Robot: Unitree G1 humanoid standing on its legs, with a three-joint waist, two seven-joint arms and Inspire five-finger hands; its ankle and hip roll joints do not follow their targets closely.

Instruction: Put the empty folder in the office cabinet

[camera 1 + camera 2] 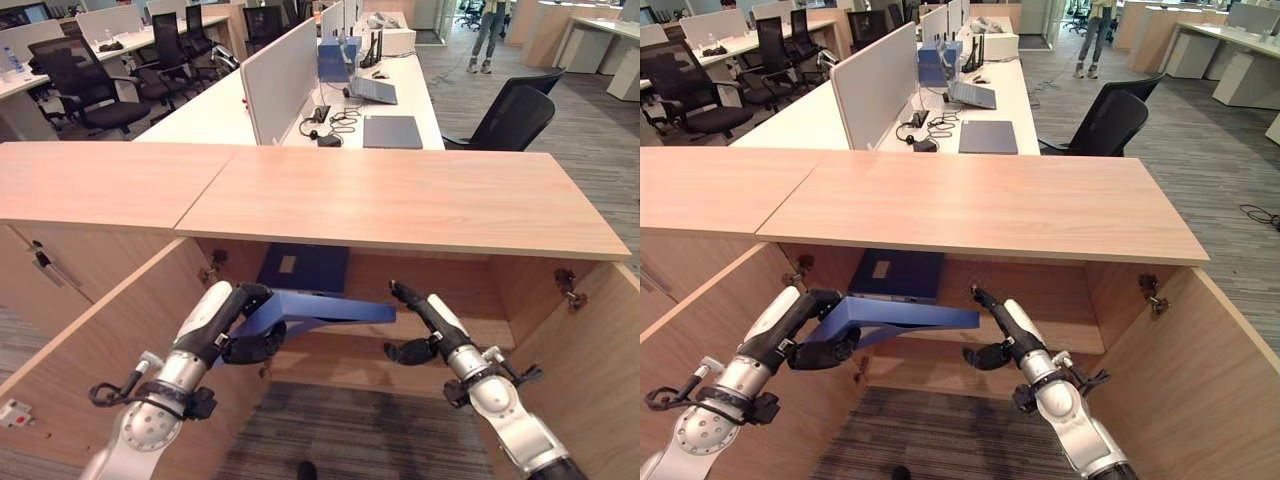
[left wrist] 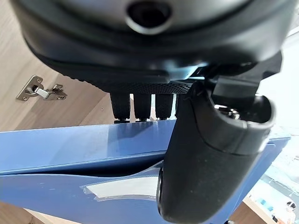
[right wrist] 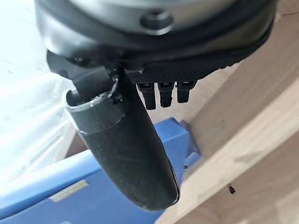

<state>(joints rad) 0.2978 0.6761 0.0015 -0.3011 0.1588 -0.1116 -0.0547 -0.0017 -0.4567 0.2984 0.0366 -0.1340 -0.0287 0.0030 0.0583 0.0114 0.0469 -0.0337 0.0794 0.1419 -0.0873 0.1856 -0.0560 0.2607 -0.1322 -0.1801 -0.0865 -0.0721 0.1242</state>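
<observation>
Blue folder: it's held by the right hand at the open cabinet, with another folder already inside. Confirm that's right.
Not quite. The left hand holds the blue folder, thumb under and fingers over it, as the left wrist view shows. The right hand is open beside it. The cabinet is open, another folder inside.

The office is evenly bright, so the flat light-wood cabinet top (image 1: 400, 205) looks pale and soft-lit, no hard shadows on it. Underneath, the open cabinet's inside goes noticeably dimmer, with the back wall sitting in shade. Up close in the left wrist view, the blue plastic folder (image 2: 70, 149) has a white label on it. Both wrist views blow out to white glare along one side.
</observation>
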